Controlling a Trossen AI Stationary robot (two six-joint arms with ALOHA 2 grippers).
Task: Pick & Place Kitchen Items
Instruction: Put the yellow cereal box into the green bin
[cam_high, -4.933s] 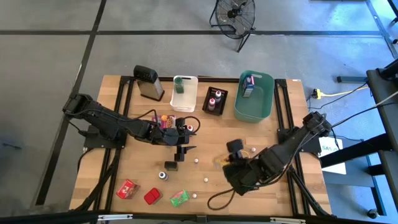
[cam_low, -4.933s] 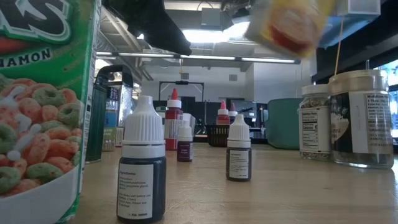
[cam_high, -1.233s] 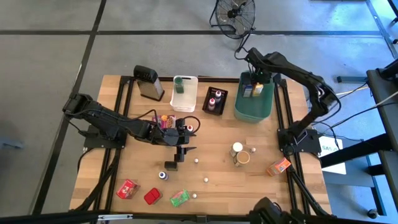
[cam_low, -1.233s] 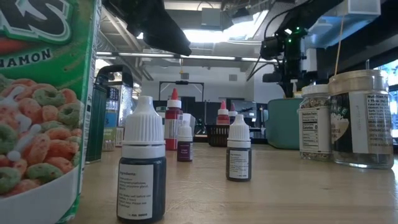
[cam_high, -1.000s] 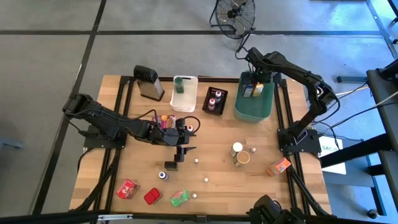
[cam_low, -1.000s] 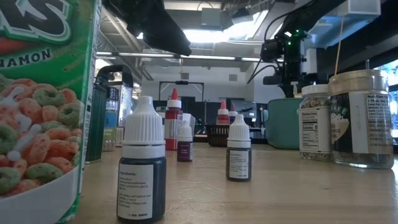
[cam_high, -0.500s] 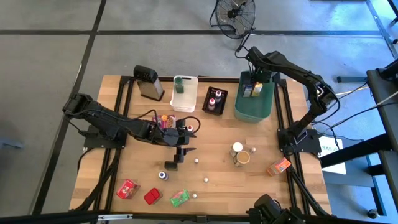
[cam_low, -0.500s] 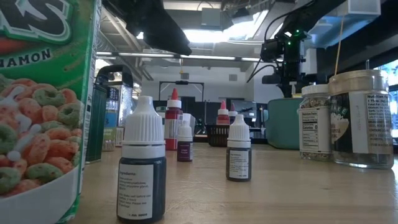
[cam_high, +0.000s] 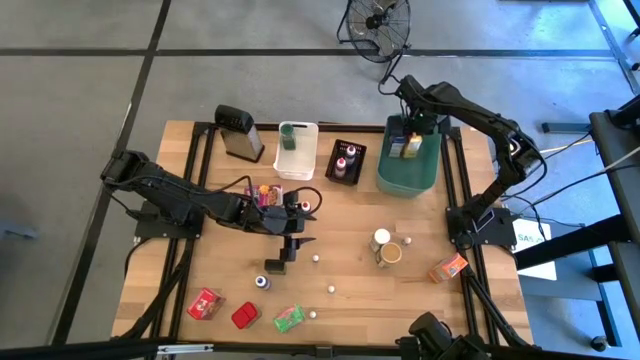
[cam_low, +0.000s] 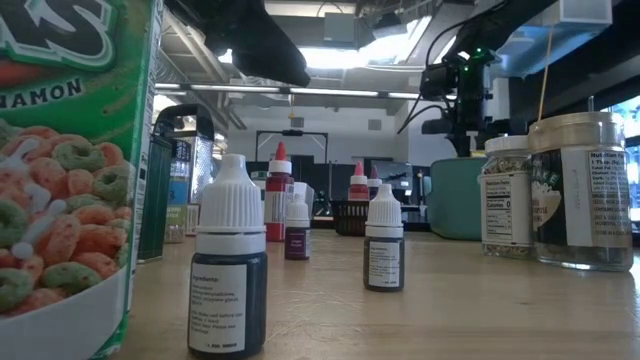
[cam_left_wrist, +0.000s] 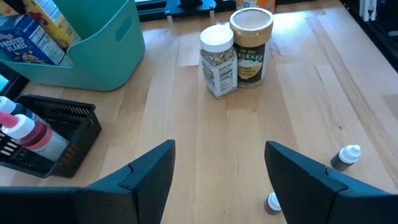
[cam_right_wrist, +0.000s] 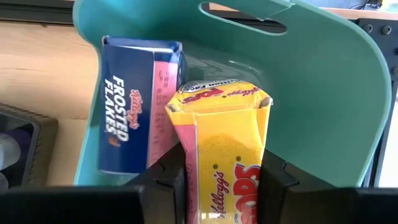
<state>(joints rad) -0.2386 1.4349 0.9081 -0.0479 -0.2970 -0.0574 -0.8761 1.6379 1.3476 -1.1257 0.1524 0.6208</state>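
Over the teal bin (cam_high: 408, 170) at the desk's far right, the right hand (cam_right_wrist: 221, 180) grips a yellow cereal box (cam_right_wrist: 222, 146) beside the blue one (cam_right_wrist: 134, 118); the left hand (cam_left_wrist: 217, 180) waits open mid-desk; jars (cam_high: 385, 247), bottles and packets (cam_high: 245, 315) remain.

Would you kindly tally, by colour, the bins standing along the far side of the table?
white bin: 1
black bin: 1
teal bin: 1
Total: 3
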